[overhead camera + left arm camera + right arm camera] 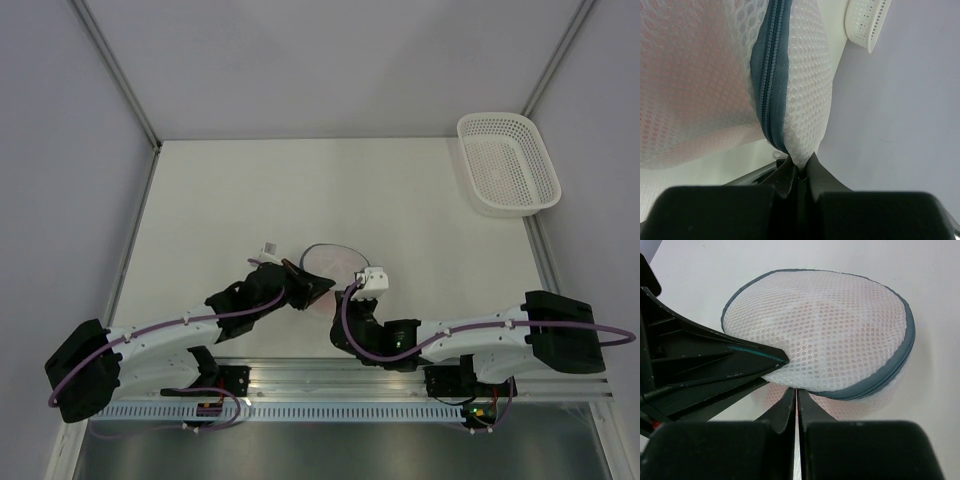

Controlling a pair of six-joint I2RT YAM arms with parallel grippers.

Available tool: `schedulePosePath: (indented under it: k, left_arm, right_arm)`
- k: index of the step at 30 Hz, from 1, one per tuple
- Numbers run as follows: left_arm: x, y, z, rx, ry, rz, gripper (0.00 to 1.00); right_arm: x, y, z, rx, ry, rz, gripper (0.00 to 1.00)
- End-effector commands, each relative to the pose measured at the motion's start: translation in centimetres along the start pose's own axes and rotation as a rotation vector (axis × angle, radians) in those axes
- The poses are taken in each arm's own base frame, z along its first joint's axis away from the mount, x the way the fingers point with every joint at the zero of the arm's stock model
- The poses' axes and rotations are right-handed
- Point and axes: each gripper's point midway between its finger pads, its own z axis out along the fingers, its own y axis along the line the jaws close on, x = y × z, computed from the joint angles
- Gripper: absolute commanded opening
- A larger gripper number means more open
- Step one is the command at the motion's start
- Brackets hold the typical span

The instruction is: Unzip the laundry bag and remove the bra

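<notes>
Top view: bright, even, diffuse light from above. Pale desk near washed out, no hard glare. Walls greyer, dimmer. Shadows soft and faint: thin rim under basket, darker patch along near desk edge.

Left wrist view: laundry bag mesh soft, milky at top left. Zipper sharper. Left claw dark, underexposed, blurred along bottom.

Right wrist view: mesh crisp, weave clear. Right claw black, detail lost, near body out of focus. Soft shadow under bag.
</notes>
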Motion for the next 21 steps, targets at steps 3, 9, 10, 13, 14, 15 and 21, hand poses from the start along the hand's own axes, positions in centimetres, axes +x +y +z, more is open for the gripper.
schedulePosePath:
  k: [3, 9, 10, 13, 14, 15, 21]
  left_arm:
    - [0.4, 1.7, -0.4, -0.062, 0.006, -0.043, 0.02]
    - [-0.2, 2.8, -0.7, -0.074, -0.022, -0.041, 0.02]
    - [-0.3, 2.9, -0.8, -0.075, -0.029, -0.041, 0.02]
    - [-0.6, 3.5, -1.0, -0.078, -0.042, -0.037, 0.02]
    - [-0.7, 3.6, -1.1, -0.077, -0.044, -0.03, 0.02]
    - [-0.8, 3.7, -1.2, -0.077, -0.048, -0.024, 0.02]
    - [-1.2, 3.9, -1.7, -0.053, -0.057, 0.037, 0.02]
  right_arm:
    - [-2.8, -3.2, -0.7, 0.107, -0.095, 0.014, 0.0]
    - [-3.1, -6.1, -2.1, 0.137, -0.057, -0.019, 0.0]
    - [-3.0, -6.6, -2.3, 0.144, -0.045, -0.033, 0.0]
    - [-3.2, -7.6, -3.0, 0.151, -0.018, -0.048, 0.01]
    - [-3.2, -7.9, -3.2, 0.152, -0.008, -0.052, 0.0]
    - [-3.5, -8.0, -3.4, 0.149, -0.006, -0.043, 0.0]
    - [-3.8, -9.7, -4.5, 0.152, 0.033, -0.086, 0.0]
